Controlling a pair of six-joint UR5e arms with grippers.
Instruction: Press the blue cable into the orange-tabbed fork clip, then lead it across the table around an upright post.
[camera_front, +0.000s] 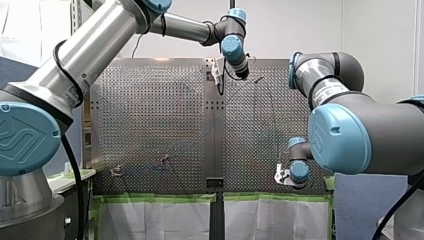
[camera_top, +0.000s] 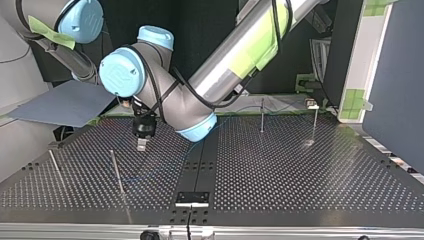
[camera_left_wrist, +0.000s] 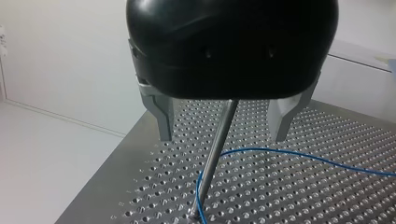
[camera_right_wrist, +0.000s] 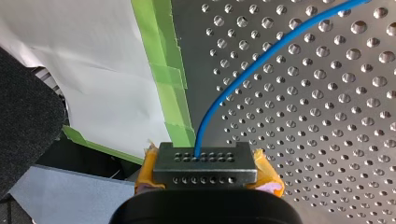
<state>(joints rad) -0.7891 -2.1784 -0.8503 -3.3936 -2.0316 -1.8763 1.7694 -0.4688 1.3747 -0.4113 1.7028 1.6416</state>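
Observation:
The thin blue cable (camera_left_wrist: 289, 154) lies on the perforated table and bends around the foot of an upright metal post (camera_left_wrist: 212, 158). My left gripper (camera_left_wrist: 222, 138), black with metal fingers, hangs open above that post, one finger on each side and clear of it. In the top view the same gripper (camera_top: 142, 145) hovers by a post (camera_top: 117, 175) at the view's left. My right gripper (camera_right_wrist: 205, 161), with yellow pads, is shut on the blue cable (camera_right_wrist: 243, 79) near the table's taped edge. In the front view it sits low at the right (camera_front: 281, 176). A small clip (camera_front: 116, 171) stands at the near left.
Two more posts (camera_top: 261, 115) (camera_top: 315, 125) stand at the top view's far right, and another (camera_top: 52, 162) at its left. Green tape (camera_right_wrist: 163, 74) lines the table edge beside my right gripper. A raised dark strip (camera_top: 200, 160) runs down the table's middle.

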